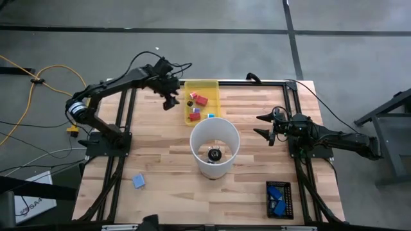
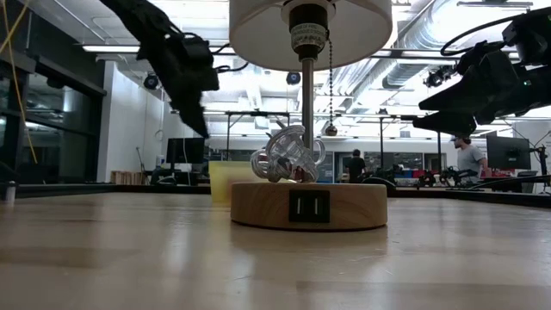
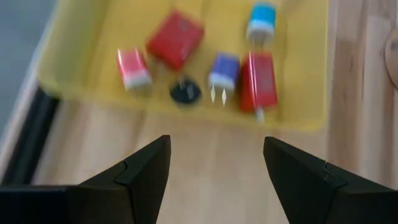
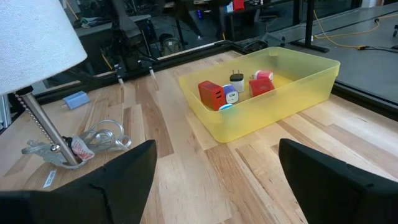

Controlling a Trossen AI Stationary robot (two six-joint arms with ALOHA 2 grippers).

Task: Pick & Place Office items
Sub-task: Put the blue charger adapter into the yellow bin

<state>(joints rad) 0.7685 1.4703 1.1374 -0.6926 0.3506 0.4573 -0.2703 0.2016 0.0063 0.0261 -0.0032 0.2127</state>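
The yellow tray [image 1: 214,85] at the far edge of the table [image 1: 160,160] already holds a small batch of office items, so by the look of it the sorting is well under way — though I cannot tell how many were meant to go in. The left wrist view gives the clearest count in the tray: two red pieces, the larger red block [image 3: 175,39] and the long red one [image 3: 258,81]; one pink-and-white piece [image 3: 134,68]; one purple-topped plug [image 3: 223,70]; one cyan-topped plug [image 3: 262,17]; and one small black round piece [image 3: 185,92]. That makes six.

Left outside the tray, as far as I can see: one light blue block [image 1: 139,181] near the table's front left corner, and a black holder [image 1: 279,199] near the front right corner with bright-blue pieces in it — their number is too small to make out.

The lamp [image 1: 214,146], one of it, stands mid-table and looks no part of the job.

The left gripper [image 1: 171,97] hovers just beside the tray's left side, jaws apart and holding nothing. The right gripper [image 1: 266,125] waits near the right edge of the table, jaws spread wide, also empty.
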